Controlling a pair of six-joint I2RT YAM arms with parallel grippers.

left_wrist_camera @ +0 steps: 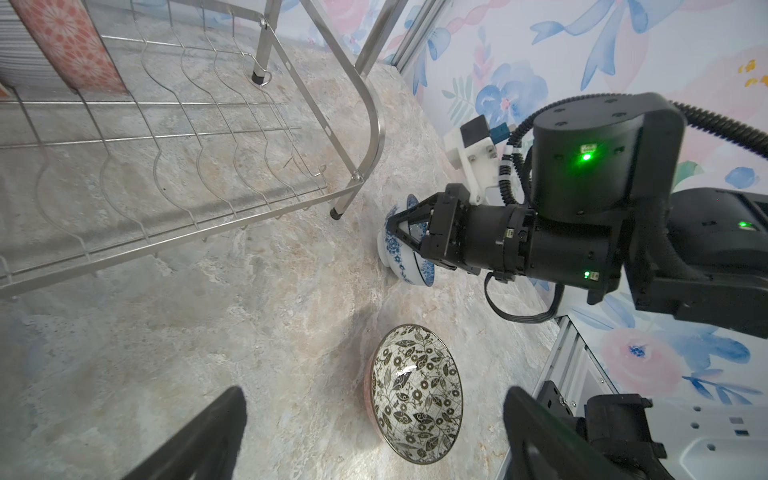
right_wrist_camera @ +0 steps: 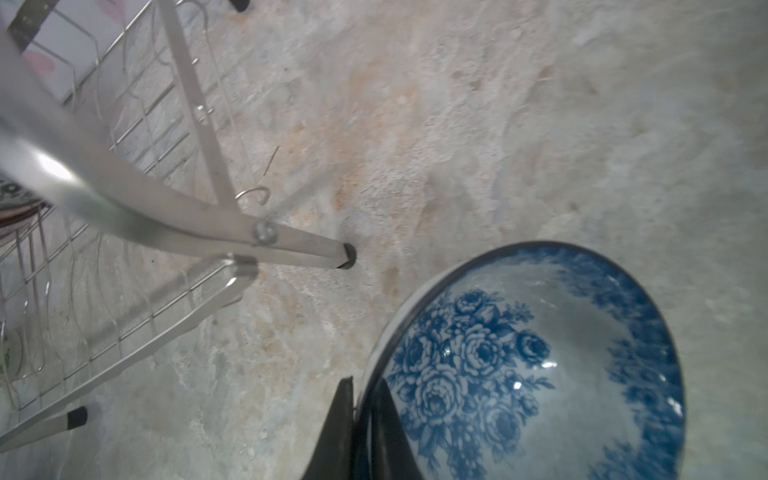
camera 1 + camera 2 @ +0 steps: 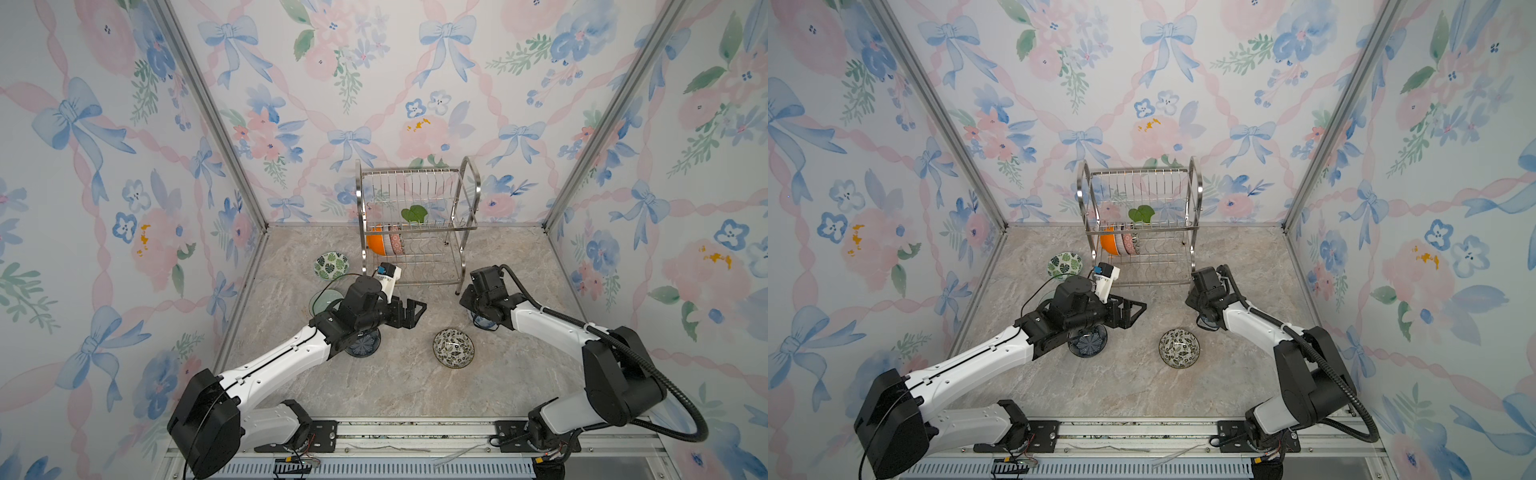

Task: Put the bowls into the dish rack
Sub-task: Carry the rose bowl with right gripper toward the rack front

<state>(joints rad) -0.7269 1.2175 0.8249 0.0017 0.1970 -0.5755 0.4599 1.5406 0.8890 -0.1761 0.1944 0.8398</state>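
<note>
The right jaws are pinched shut on the rim of the blue-white floral bowl (image 2: 519,365). The bowl is tilted, just beside the near right leg of the dish rack (image 3: 415,216), at the rack's five o'clock in both top views. The left jaws gape wide and hold nothing, above the desk (image 3: 395,386) at the rack's six o'clock. A black-white leaf bowl (image 3: 453,348) sits on the desk between the arms. An orange bowl (image 3: 374,245) stands on edge in the rack's lower tier, at its nine o'clock end.
</note>
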